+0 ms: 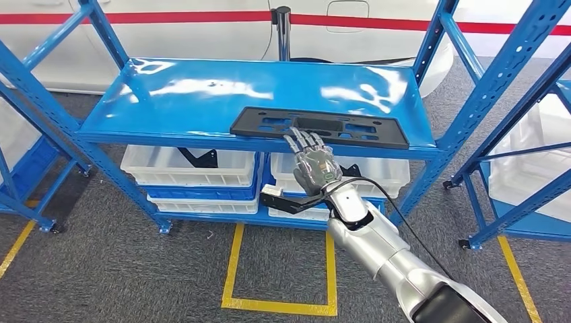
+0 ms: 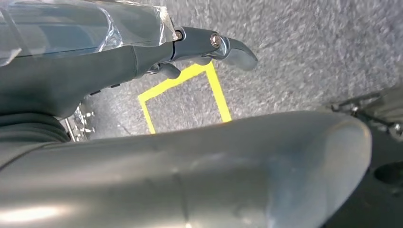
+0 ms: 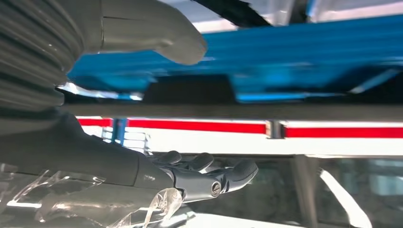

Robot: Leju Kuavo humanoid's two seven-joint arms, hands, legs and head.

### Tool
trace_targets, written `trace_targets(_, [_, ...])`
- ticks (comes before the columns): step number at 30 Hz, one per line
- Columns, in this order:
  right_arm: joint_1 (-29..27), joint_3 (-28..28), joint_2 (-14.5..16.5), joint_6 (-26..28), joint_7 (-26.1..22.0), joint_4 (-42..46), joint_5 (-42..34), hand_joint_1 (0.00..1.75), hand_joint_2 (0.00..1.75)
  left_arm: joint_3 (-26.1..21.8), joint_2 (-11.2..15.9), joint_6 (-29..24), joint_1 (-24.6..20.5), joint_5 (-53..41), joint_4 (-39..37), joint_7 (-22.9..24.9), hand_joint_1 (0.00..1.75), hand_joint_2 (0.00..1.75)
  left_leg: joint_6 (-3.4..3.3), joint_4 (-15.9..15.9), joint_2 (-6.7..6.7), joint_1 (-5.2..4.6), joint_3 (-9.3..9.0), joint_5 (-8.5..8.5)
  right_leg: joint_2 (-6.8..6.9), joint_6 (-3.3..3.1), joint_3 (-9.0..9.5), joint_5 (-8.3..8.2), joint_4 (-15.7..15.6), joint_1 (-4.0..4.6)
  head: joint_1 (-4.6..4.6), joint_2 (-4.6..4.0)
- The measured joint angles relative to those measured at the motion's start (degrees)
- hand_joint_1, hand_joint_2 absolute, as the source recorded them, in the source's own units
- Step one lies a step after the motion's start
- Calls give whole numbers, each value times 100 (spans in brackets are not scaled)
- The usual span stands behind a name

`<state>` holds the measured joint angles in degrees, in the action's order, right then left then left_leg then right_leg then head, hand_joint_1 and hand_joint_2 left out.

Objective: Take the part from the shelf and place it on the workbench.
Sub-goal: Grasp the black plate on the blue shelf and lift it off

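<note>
Shelving in blue metal is seen from above, and a flat black part [image 1: 319,126] lies on the shelf [image 1: 202,94] near its front edge. The right hand [image 1: 314,161] is raised at that edge with fingers spread and nothing held; the fingertips reach over the part's front rim, and whether they touch it cannot be told. In the right wrist view the thumb [image 3: 157,33] sits on one side of the blue shelf edge and the darker fingers [image 3: 209,168] on the other, apart, so the part is not gripped yet. The left hand [image 2: 209,45] hangs over grey floor beside a yellow marking [image 2: 185,92], fingers loosely curled, holding nothing that can be seen. White bins [image 1: 195,168] stand under the shelf.

The part is long and thin, so it could tip or slide from a one-handed hold taken off its middle. Fingers closing on the shelf lip as well as the part could jam the lift. The workbench is not seen.
</note>
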<state>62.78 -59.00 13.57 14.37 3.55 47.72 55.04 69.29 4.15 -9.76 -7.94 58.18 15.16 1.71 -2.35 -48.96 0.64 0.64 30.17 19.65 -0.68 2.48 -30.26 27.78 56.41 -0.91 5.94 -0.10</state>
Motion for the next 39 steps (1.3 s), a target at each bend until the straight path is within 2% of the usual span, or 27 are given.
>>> trace_targets(2, [-30, -14, 10, 1, -20, -17, 7, 0, 175, 0, 0, -7, -2, -9, 0, -1, 0, 0, -48, 0, -2, -2, -59, 60, 14, 27, -569, 356, 979, 2, 1, 0])
trace_targets(3, [-58, -21, 10, 1, -28, -31, 10, 0, 175, 0, 0, -11, 3, -14, 0, -1, 0, 0, -56, -1, -1, -2, -96, 95, 15, 32, -848, 467, 1400, 2, 1, 0])
trace_targets(4, [-91, -28, 11, 1, -36, -45, 14, 0, 175, 0, -1, -12, 10, -19, 1, -1, 0, 0, -55, -1, 2, -2, -144, 137, 16, 31, -1053, 470, 1639, 2, 1, 0])
trace_targets(5, [-118, -34, 14, 1, -45, -58, 15, 0, 175, 0, -2, -11, 19, -24, 1, -1, 0, 0, -47, -2, 7, -2, -198, 179, 18, 24, -1117, 339, 1602, 2, 1, 1])
trace_targets(6, [-135, -40, 20, 1, -52, -70, 15, 0, 175, 0, -5, -10, 24, -28, 1, -1, 0, 0, -35, -2, 13, -1, -258, 223, 20, 12, -1084, 125, 1379, 2, 0, 1])
trace_targets(8, [-144, -45, 38, 1, -62, -88, 15, 0, 175, 0, -14, -8, 22, -34, 1, -1, 0, 0, 6, 2, 24, 4, -406, 332, 24, -21, -692, -504, 358, 4, -1, 1])
trace_targets(9, [-142, -46, 44, 1, -63, -96, 16, 0, 175, -1, -16, -9, 18, -34, 0, -1, 0, 0, 32, 18, 27, 5, -463, 378, 26, -37, -489, -710, -85, 12, -1, 1])
trace_targets(10, [-136, -48, 60, 0, -68, -103, 17, 0, 175, -1, -18, -10, 9, -34, 0, -1, 0, 0, 65, 30, 28, 1, -504, 422, 23, -59, -333, -840, -431, 24, -2, 1])
trace_targets(11, [-133, -50, 72, 0, -75, -111, 21, 0, 175, -1, -18, -11, 3, -34, -1, -1, 0, 0, 101, 50, 28, -3, -521, 451, 19, -89, -276, -835, -547, 40, -2, 0])
trace_targets(14, [-122, -75, 108, 0, -92, -132, 31, 0, 175, 0, -19, -12, -2, -36, 0, -1, 0, 0, 193, 110, 23, 2, -555, 516, 4, -201, -264, -749, -551, 61, -4, -1])
trace_targets(16, [-114, -90, 135, 3, -91, -135, 32, 0, 175, 0, -22, -8, -9, -38, 1, -1, 0, 0, 238, -87, -3, 9, -480, 625, 4, -260, -209, -713, -571, 39, -4, -1])
trace_targets(17, [-110, -94, 149, 4, -91, -136, 31, 0, 175, 0, -24, -7, -15, -39, 1, -1, 0, 0, 260, -386, -16, 11, -329, 750, 7, -286, -170, -690, -582, 29, -4, -1])
trace_targets(18, [-110, -100, 160, 4, -88, -139, 27, 0, 175, 0, -25, -7, -17, -41, 1, 1, 0, 0, 278, -830, -25, 8, -87, 911, 10, -307, -136, -661, -587, 32, -4, -1])
trace_targets(20, [-119, -125, 164, 4, -83, -159, 12, 0, 175, 0, -26, -12, -6, -49, 1, 5, 0, 0, 290, -1752, -25, 6, 500, 1161, 13, -327, -71, -600, -588, 43, -4, -1])
trace_targets(21, [-127, -144, 163, 3, -79, -176, -3, 0, 175, 0, -26, -12, 8, -52, 1, 9, 0, 0, 283, -2007, -24, 4, 717, 1155, 10, -329, -30, -566, -588, 49, -4, -1])
trace_targets(22, [-134, -162, 161, 3, -74, -197, -15, 0, 175, 0, -26, -11, 20, -56, 1, 12, 0, 0, 268, -2019, -24, 1, 818, 1036, 3, -330, 20, -530, -588, 54, -4, -1])
trace_targets(23, [-137, -174, 160, 2, -72, -214, -26, 0, 175, 0, -26, -9, 28, -56, 1, 14, 0, 0, 246, -1796, -24, -4, 799, 824, -4, -327, 77, -491, -589, 60, -4, -1])
trace_targets(24, [-134, -183, 161, 2, -68, -226, -33, 0, 175, 0, -26, -8, 30, -57, 1, 15, 0, 0, 216, -1411, -24, -13, 691, 556, -12, -322, 139, -452, -589, 66, -4, -1])
trace_targets(26, [-115, -185, 160, 1, -64, -237, -42, 0, 175, 0, -22, -10, 23, -58, 0, 15, 0, 0, 140, -505, -24, -51, 371, 42, -23, -297, 236, -375, -593, 77, -3, -1])
trace_targets(27, [-104, -185, 164, -1, -60, -238, -46, 0, 175, 0, -21, -11, 17, -59, 0, 15, 0, 0, 108, -212, -23, -77, 261, -100, -30, -275, 263, -343, -596, 83, -3, -1])
trace_targets(28, [-96, -185, 165, -4, -57, -242, -50, 0, 175, 0, -18, -12, 13, -59, -1, 15, 0, 0, 78, -60, -22, -103, 206, -158, -36, -244, 276, -313, -600, 86, -3, -1])
trace_targets(32, [-89, -186, 179, -123, -67, -250, -104, 0, 175, 0, -15, -1, 12, -66, -2, -14, 0, 0, -8, -53, 0, -125, 182, -122, -24, -124, 273, -233, -521, 75, -3, 0])
trace_targets(33, [-82, -186, 179, -220, -87, -251, -151, 0, 175, 0, -13, 17, 10, -63, -2, -23, 0, 0, -10, -58, 10, -117, 162, -118, -17, -130, 254, -266, -444, 79, -2, 1])
trace_targets(36, [-48, -196, 187, -618, -149, -277, -323, 0, 175, -1, -12, 86, -5, -25, -2, -50, 0, 0, 8, -70, 38, -133, 137, -99, -6, -267, 185, -426, -314, 95, -2, 1])
trace_targets(37, [-34, -207, 192, -723, -160, -293, -369, 0, 175, -2, -13, 99, -5, -9, -2, -62, 0, 0, 7, -65, 40, -137, 142, -96, -3, -292, 175, -434, -316, 96, -3, 1])
trace_targets(39, [-10, -236, 195, -874, -171, -327, -458, 0, 175, -3, -13, 107, -1, 22, -2, -80, 0, 0, 0, -64, 39, -143, 152, -88, 2, -299, 173, -428, -331, 92, -3, 1])
